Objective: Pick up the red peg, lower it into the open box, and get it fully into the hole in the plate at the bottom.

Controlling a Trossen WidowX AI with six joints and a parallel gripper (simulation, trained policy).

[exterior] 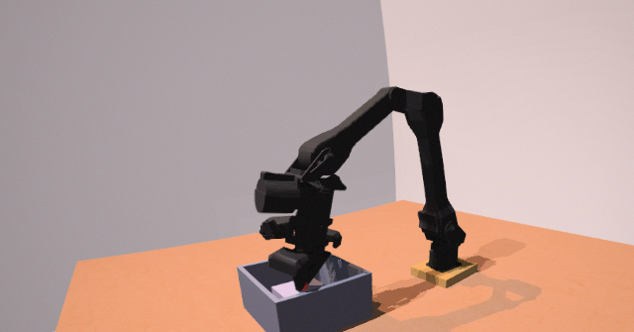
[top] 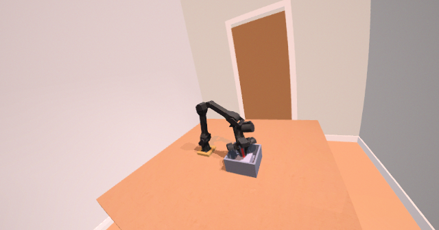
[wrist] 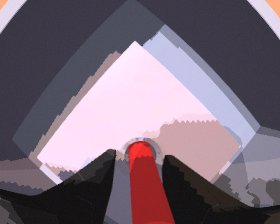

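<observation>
Presently | jaws apart, either side of red peg (top: 243, 152) (exterior: 305, 286) (wrist: 147, 185) | peg tip at hole in plate (top: 248, 158) (exterior: 284, 289) (wrist: 121, 105)

The black, matte robot arm (top: 219, 110) (exterior: 364, 124) has long, slim, angular links, chunky rounded joints and a blunt cylindrical housing (top: 247, 126) (exterior: 277, 195) near the wrist. Its dark gripper fingers taper toward narrow tips.

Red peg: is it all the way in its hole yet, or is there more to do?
Done so far: the red peg is inside the box, its tip at the hole. In hand: nothing gripped; the open gripper surrounds the peg with gaps. Left: probably getting it fully in; I can't see how deep it is.
</observation>
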